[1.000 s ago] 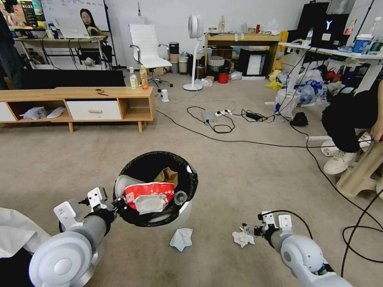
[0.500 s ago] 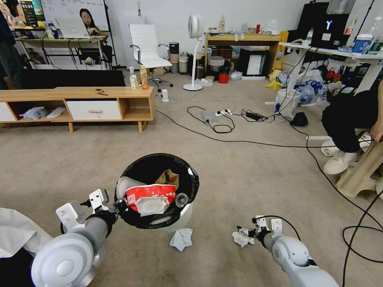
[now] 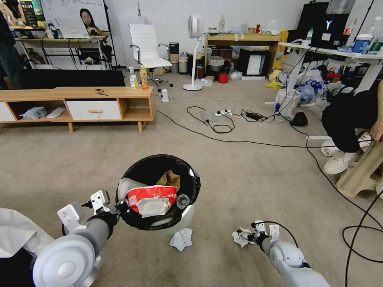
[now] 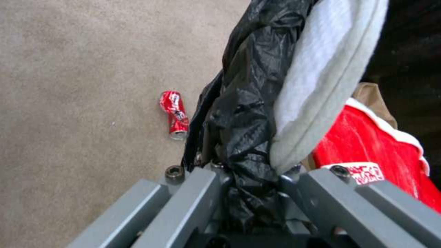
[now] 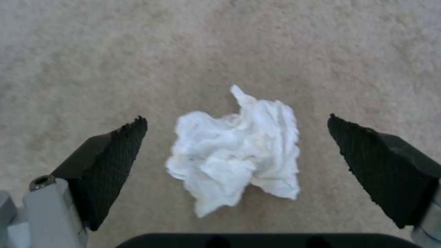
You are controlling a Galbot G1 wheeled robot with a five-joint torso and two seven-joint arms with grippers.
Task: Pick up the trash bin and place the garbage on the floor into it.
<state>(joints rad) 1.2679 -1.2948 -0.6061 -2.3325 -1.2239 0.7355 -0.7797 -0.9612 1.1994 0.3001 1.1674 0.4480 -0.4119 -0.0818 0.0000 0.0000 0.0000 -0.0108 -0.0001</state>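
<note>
Two grippers divide the work. Left gripper (image 3: 119, 207) clamps the liner-covered rim of the trash bin (image 3: 159, 191), holding it lifted, mouth up, ready for loading. Right of the bin, right gripper (image 5: 236, 151) hangs wide-jawed, straddling a crumpled tissue (image 5: 239, 148) on the floor (image 3: 239, 175), positioned for closure.

Cable-strewn carpet (image 3: 247, 175), wooden bench (image 3: 79, 93)

Glossy crinkled black plastic bag liner (image 4: 248, 103), matt short-pile carpet (image 5: 92, 51), soft crumpled paper tissue (image 5: 239, 151).
</note>
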